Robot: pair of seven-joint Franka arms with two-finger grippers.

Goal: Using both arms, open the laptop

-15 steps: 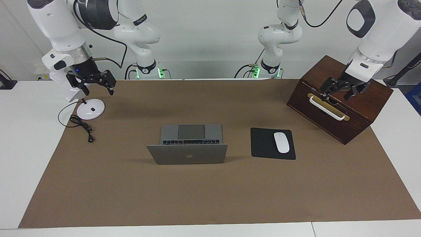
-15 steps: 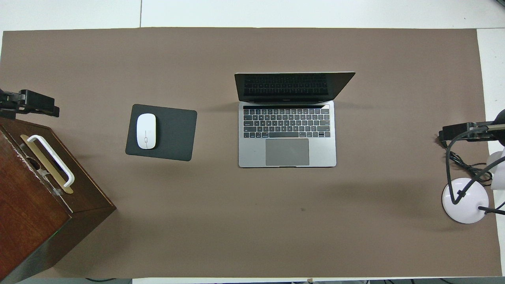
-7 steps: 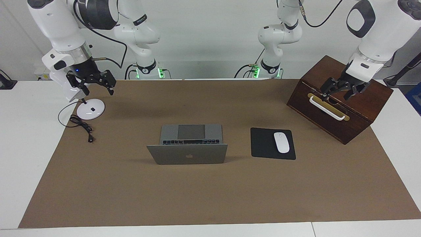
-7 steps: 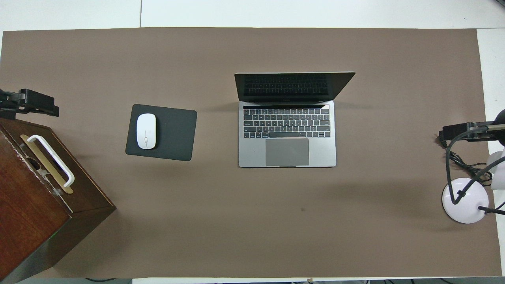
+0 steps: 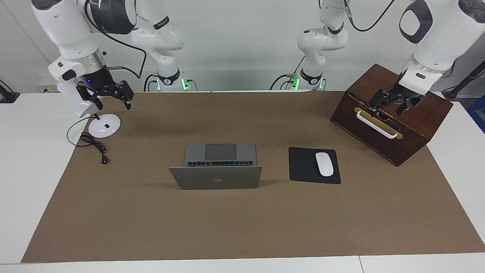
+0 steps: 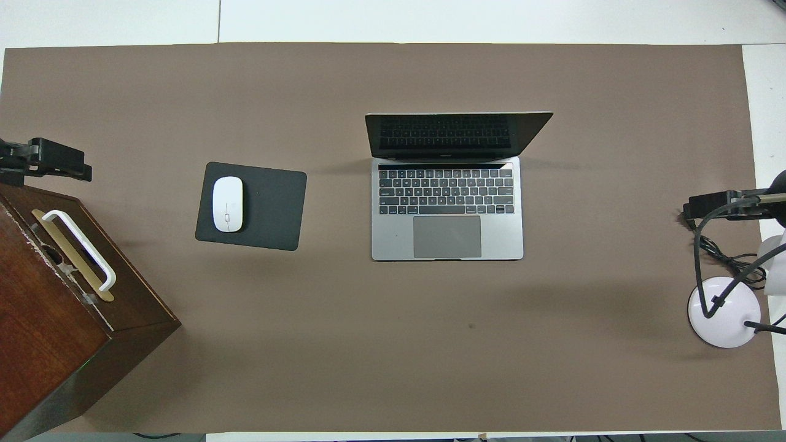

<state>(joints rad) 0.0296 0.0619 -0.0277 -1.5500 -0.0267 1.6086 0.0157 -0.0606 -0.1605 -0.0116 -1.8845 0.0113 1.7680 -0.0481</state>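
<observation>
The right gripper [image 5: 112,98] hangs in the air at the right arm's end of the counter [image 5: 22,159], over the lamp base [image 5: 104,125] and its coiled black cord [image 5: 93,144]. Its fingers stand apart and hold nothing. In the overhead view only a black tip of it shows at the edge, above the lamp base [image 6: 724,312].

The laptop [image 5: 218,165] sits mid-counter on the brown mat [image 5: 242,223], well apart from both grippers and between them. It is open: the lid stands up with the logo side turned away from the robots, and the keys and trackpad face them. From overhead the laptop [image 6: 447,209] shows a dark screen tilted up above the keyboard. Nothing touches it.

Beside the laptop, toward the left arm's end, lies a black pad [image 5: 313,165] with a white mouse [image 5: 324,163] on it; overhead, the mouse [image 6: 227,204] rests on the part of the pad [image 6: 270,209] away from the laptop.

At the left arm's end stands a dark wooden box [image 5: 398,125], set at an angle, with a white handle [image 5: 376,125] on a brass plate. The left gripper [image 5: 390,105] hovers over the box's top edge, just above the handle, its fingers spread wide with nothing between them. It is well apart from the laptop.
</observation>
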